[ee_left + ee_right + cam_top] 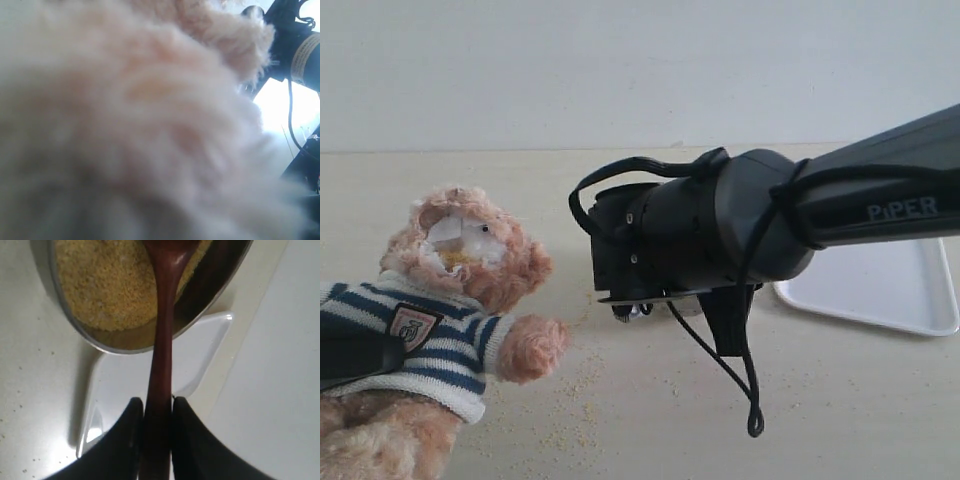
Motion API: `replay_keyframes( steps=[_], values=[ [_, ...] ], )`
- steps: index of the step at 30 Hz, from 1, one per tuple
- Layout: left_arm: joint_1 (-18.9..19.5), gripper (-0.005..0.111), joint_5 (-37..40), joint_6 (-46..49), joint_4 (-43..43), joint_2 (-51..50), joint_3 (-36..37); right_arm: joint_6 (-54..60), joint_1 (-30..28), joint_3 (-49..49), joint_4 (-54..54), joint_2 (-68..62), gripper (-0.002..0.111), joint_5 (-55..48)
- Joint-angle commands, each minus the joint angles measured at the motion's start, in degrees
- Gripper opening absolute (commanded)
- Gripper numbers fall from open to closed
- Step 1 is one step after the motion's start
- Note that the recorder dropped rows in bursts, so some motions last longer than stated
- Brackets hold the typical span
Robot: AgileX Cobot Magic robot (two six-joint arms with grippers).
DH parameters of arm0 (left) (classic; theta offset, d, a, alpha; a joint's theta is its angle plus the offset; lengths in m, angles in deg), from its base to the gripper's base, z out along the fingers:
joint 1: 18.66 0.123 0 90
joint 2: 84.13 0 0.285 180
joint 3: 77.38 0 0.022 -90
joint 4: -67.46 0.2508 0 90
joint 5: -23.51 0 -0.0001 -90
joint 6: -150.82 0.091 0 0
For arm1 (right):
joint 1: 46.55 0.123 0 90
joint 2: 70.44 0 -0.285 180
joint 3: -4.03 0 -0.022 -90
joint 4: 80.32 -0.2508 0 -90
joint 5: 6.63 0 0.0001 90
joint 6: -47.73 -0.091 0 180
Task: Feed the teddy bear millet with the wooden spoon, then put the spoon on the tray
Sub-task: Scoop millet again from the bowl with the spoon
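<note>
The teddy bear sits at the left in its striped sweater, with yellow grains on its white muzzle. A dark part of my left gripper lies across its chest. The left wrist view is filled with blurred bear fur, and no fingers show there. My right gripper is shut on the handle of the wooden spoon. The spoon's small bowl dips into the millet in the metal bowl. In the exterior view my right arm hides the bowl and the spoon.
The white tray lies on the table at the right, behind my right arm. Loose millet grains are scattered on the table in front of the bear. A glossy white rimmed surface shows under the spoon handle.
</note>
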Motion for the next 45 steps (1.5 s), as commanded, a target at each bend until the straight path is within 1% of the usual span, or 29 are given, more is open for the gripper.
replay_keyframes(
  steps=[1, 6, 9, 13, 16, 22, 25, 29, 34, 39, 45],
  values=[
    [0.22, 0.005, 1.26, 0.26, -1.31, 0.41, 0.03, -0.59, -0.07, -1.99, -2.53, -0.03, 0.001, -0.94],
    [0.22, 0.005, 1.26, 0.26, -1.31, 0.41, 0.03, -1.28, -1.41, -2.41, -6.68, 0.36, 0.001, -2.27],
    [0.22, 0.005, 1.26, 0.26, -1.31, 0.41, 0.03, -1.38, -1.91, -2.41, -11.64, 1.86, 0.001, 1.06],
    [0.22, 0.005, 1.26, 0.26, -1.31, 0.41, 0.03, -1.81, -2.77, -2.41, -15.40, 3.42, 0.001, 2.81],
    [0.22, 0.005, 1.26, 0.26, -1.31, 0.41, 0.03, -1.81, -4.85, -2.41, -19.93, 4.56, 0.001, 4.42],
    [0.22, 0.005, 1.26, 0.26, -1.31, 0.41, 0.03, -3.67, -8.95, -2.41, -23.15, 9.06, 0.001, 6.09],
    [0.22, 0.005, 1.26, 0.26, -1.31, 0.41, 0.03, -3.46, -9.98, -2.41, -24.99, 10.34, 0.001, 6.48],
    [0.22, 0.005, 1.26, 0.26, -1.31, 0.41, 0.03, -3.29, -10.69, -2.41, -30.16, 10.68, 0.001, 7.38],
    [0.22, 0.005, 1.26, 0.26, -1.31, 0.41, 0.03, -2.12, -11.98, -2.41, -38.08, 12.13, 0.001, 7.75],
    [0.22, 0.005, 1.26, 0.26, -1.31, 0.41, 0.03, -2.00, -14.37, -2.41, -40.98, 14.69, 0.001, 7.71],
    [0.22, 0.005, 1.26, 0.26, -1.31, 0.41, 0.03, 0.61, -16.73, -2.16, -48.76, 16.48, 0.001, 5.20]
  ],
)
